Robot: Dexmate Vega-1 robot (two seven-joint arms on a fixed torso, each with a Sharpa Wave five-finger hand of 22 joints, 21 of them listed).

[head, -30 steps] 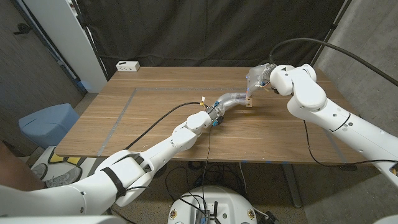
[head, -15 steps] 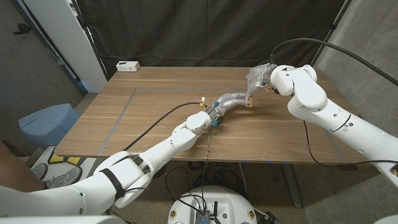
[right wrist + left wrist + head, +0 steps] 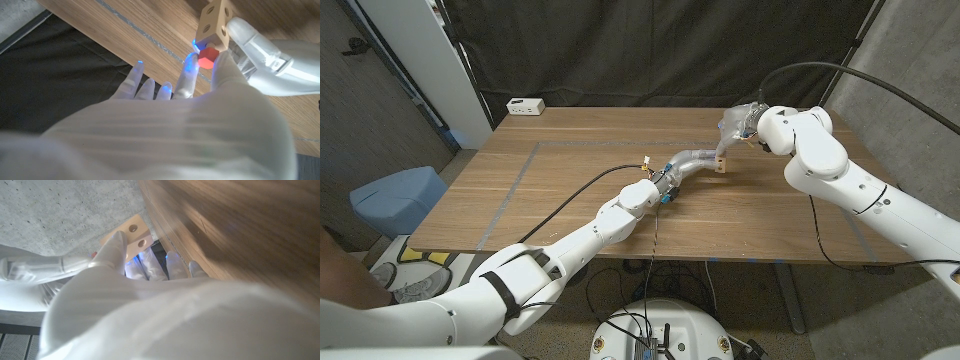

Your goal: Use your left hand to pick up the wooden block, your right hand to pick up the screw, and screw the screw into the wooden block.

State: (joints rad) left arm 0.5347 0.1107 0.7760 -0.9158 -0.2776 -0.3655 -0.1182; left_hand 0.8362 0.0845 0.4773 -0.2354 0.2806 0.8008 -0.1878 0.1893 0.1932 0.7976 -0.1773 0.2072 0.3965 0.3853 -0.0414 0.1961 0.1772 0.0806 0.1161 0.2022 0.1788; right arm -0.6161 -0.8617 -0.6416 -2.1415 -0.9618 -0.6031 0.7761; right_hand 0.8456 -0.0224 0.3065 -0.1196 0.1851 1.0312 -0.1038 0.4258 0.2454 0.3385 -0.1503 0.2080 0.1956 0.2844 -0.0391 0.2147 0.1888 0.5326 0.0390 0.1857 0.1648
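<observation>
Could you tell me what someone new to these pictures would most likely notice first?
The eye goes to the far right part of the wooden table, where both hands meet around a small wooden block. The left hand holds the block, and the right hand presses a red-headed screw against its face. The round holes in the block's sides stand out in the wrist views.

Your 2 arms (image 3: pixel 570 245): glossy white rounded shells, black band behind left elbow. Black cables trail from each wrist. Hands (image 3: pixel 200 100) wear translucent white covers, blue glow at fingertips (image 3: pixel 189 62).
</observation>
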